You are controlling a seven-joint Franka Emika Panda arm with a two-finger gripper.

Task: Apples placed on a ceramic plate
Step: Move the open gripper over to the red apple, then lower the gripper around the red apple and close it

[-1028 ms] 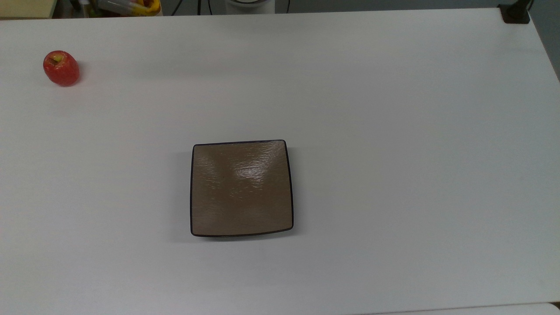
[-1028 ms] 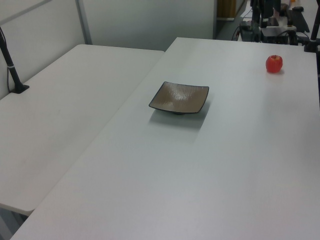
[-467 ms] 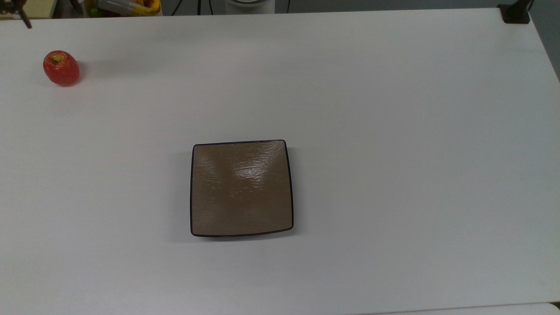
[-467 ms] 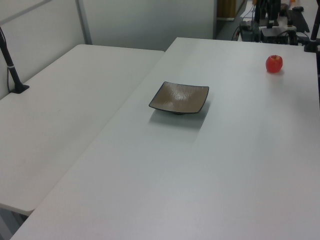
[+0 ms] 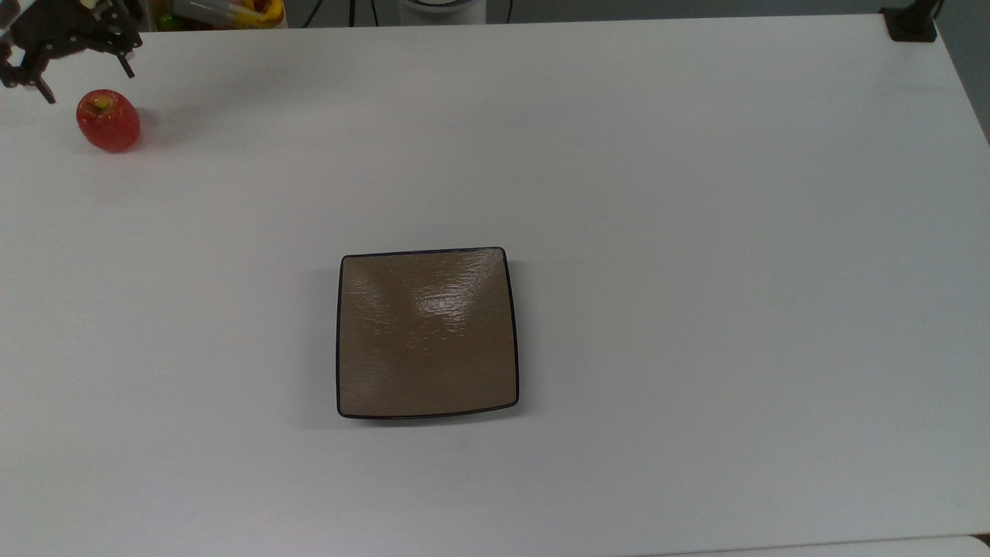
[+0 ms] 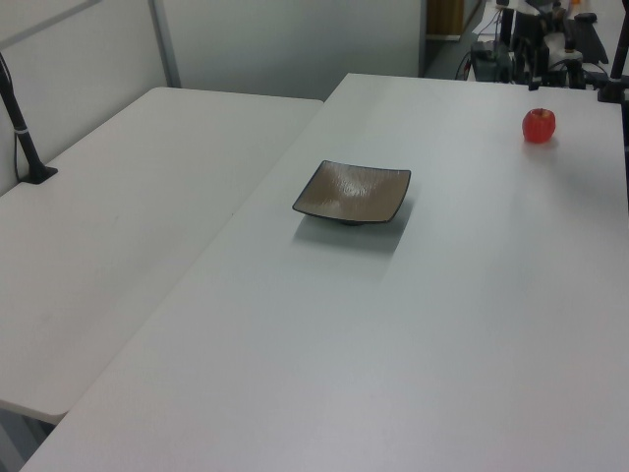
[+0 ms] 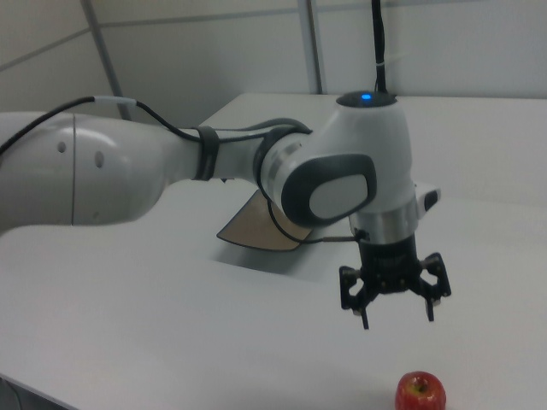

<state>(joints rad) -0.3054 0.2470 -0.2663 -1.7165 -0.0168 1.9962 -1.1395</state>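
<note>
One apple (image 5: 108, 121) sits far from the plate (image 5: 427, 333). Your tool (image 7: 396, 318) hangs spread above it; come down crooked and the apple rolls off the desk (image 5: 696, 232).

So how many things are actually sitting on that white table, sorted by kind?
Apple: 1, red, near the top view's upper left corner.
Plate: 1, square and brown, nothing on it.
Total: 2 things on the table. The open gripper hangs by the apple, holding nothing.
</note>
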